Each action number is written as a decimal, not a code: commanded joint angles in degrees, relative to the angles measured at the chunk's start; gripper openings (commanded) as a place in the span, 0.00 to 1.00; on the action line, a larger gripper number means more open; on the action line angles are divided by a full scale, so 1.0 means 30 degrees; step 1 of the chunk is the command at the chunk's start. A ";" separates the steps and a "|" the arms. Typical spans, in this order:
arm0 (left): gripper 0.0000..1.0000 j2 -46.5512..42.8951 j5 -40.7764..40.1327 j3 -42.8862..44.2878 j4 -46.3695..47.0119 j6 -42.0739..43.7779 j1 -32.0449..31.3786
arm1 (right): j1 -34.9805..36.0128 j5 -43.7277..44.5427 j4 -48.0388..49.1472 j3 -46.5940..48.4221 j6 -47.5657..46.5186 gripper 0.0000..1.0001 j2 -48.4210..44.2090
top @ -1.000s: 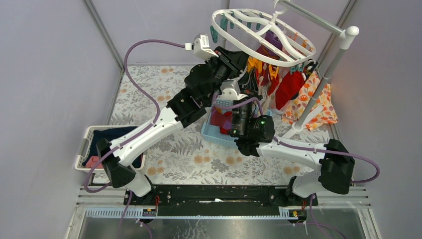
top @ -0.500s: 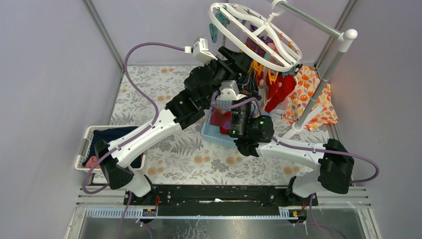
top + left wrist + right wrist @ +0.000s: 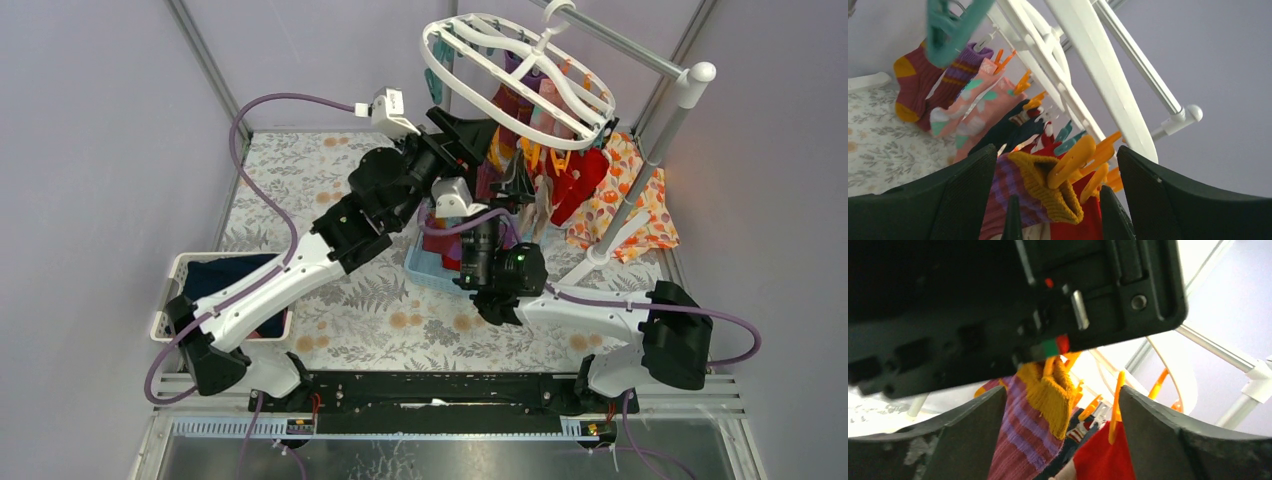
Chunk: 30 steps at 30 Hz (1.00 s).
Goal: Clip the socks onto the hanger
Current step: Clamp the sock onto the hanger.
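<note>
Striped sock [image 3: 1018, 195] hangs vertically from an orange clip [image 3: 1070, 162], dead ahead between left and right jaws, both wide open, gripping nothing.

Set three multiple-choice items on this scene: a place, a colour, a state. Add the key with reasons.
1. The white basket stands: A. at the far right; B. at the table's near left; C. under the hanger.
2. The striped sock's cuff is: A. teal; B. white; C. mustard yellow.
3. The left hand is: A. open; B. shut on a clip; C. shut on a sock.
Key: B, it shows lower left in the top view; C, the left wrist view shows it; A, its fingers stand wide apart.
</note>
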 commanded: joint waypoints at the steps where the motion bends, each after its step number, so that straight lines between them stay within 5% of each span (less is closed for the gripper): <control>1: 0.93 -0.1481 0.0693 -0.1454 0.0127 0.1864 -0.0049 | 0.1420 0.0156 0.3567 -0.1096 -0.0374 0.93 -0.1126; 3: 0.93 -0.2152 0.0859 -0.2208 0.0155 0.2648 -0.0034 | 0.2239 0.0234 0.3593 -0.1766 -0.0464 0.99 -0.1449; 18: 0.97 -0.8207 0.3511 -0.8978 0.2254 0.9301 0.0092 | 0.9230 0.5366 0.1667 -0.6241 -0.0302 1.00 -0.6635; 22: 0.98 -1.0250 0.3496 -1.1643 0.2982 0.9935 0.0251 | 1.0635 0.7457 -0.4907 -0.7524 0.5555 1.00 -0.9673; 26: 0.99 -1.1725 0.2891 -1.5155 0.4132 0.8735 0.0351 | 1.0933 0.5166 -2.3739 -0.5839 1.9662 1.00 -1.3721; 27: 0.99 -1.1940 0.2806 -1.5888 0.4389 0.8317 0.0420 | 1.0927 0.3516 -2.5511 -0.5577 2.2033 1.00 -1.4547; 30: 0.99 -1.2269 0.2793 -1.7442 0.4817 0.7262 0.0698 | 1.0939 0.3324 -2.3973 -0.6932 2.1819 1.00 -1.5981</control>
